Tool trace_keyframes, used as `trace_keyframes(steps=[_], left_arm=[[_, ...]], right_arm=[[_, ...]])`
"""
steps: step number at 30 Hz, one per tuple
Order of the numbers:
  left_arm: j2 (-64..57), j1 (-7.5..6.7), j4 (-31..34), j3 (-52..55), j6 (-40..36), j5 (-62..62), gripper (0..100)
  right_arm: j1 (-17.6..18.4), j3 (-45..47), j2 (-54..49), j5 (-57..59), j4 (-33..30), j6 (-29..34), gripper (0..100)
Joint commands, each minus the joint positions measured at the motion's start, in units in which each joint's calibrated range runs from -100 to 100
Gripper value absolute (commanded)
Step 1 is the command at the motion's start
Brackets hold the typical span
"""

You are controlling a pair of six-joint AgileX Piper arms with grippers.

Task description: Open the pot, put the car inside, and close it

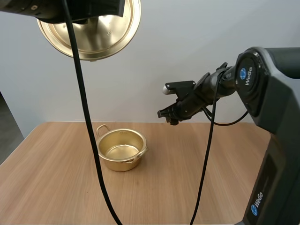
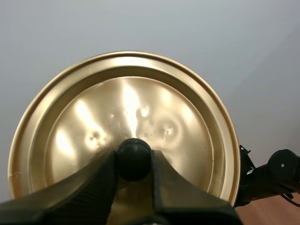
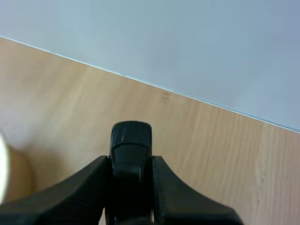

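High view: wooden table (image 1: 187,178), grey wall (image 1: 197,42) behind. Gold lid (image 1: 103,33) aloft at eleven o'clock, knob (image 2: 134,157) pinched in the left gripper (image 2: 134,158). Open pot (image 1: 123,150) stands at seven o'clock of centre. At two o'clock from it the right gripper (image 1: 166,114) clamps the black car (image 3: 130,154) lengthwise along its fingers, pointing toward the wall.

light: even, bright | glare — streaks on lid (image 2: 127,107) | shadows: soft

- "WeGo", white lettering beside a round blue emblem: on the right arm's joint housing (image 1: 251,77).
- "WeGo", same lettering and emblem: on the right arm's lower column (image 1: 269,187).
- Small mark on the lid (image 1: 101,40): illegible.
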Motion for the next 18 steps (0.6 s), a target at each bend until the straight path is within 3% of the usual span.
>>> trace_keyframes(steps=[1,3,5,9,15,18], left_arm=[[0.0,0.03,-0.8,0.0,0.1,-0.1,0],[0.0,0.03,-1.3,0.0,0.1,-0.1,0],[0.0,0.03,-1.5,0.0,0.1,-0.1,0],[0.0,0.03,-1.5,0.0,0.2,-0.1,0],[0.0,0.03,-1.0,0.0,0.3,0.7,0],[0.0,0.03,-0.9,0.0,0.3,1.2,0]], right_arm=[[0.1,1.8,-4.9,35.3,19.8,-18.9,0],[1.0,3.8,-6.6,39.2,26.5,-23.0,0],[2.6,5.7,-7.1,39.2,28.1,-26.1,0],[6.6,8.8,-6.5,37.0,28.1,-32.9,0],[12.3,9.1,-4.2,17.1,24.8,-33.2,0],[13.2,9.1,-2.6,14.5,23.8,-33.2,0]])
